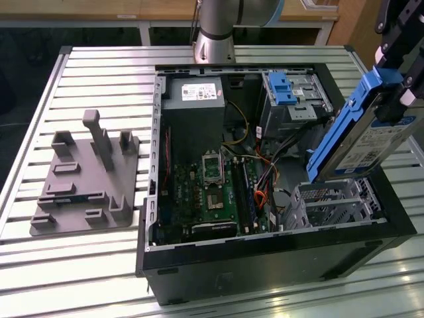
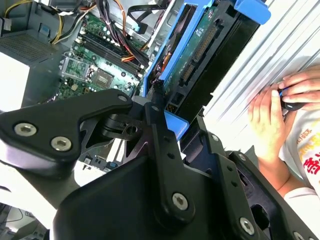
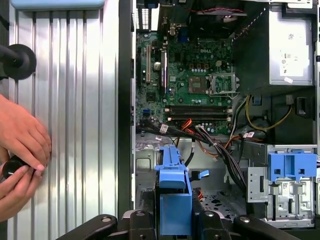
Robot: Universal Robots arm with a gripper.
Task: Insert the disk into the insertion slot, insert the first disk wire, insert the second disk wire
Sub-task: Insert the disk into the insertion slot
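My gripper (image 1: 395,89) is at the exterior view's right, above the open black computer case (image 1: 265,268); my jaws are closed on the upper end of the flat rectangular silver hard drive (image 1: 363,142), white-labelled and framed in bright blue plastic; I hold it tilted, high end at my fingers, low end pointing down into the case. The low silver perforated sheet-metal drive cage (image 1: 338,202) sits just beneath that low end; the drive is above it, not inside it; whether its corner touches the cage I cannot tell. Beside the cage a bundle of black and orange wires (image 1: 265,182) lies loose by the green motherboard (image 1: 215,192); further back stands the taller grey metal bay (image 1: 298,109) with its blue latch (image 1: 281,87). In the first wrist view the drive's blue carrier (image 3: 172,202) rises between my fingers; a person's hands (image 3: 20,145) rest on the slatted aluminium table (image 3: 75,100), holding a small dark object.
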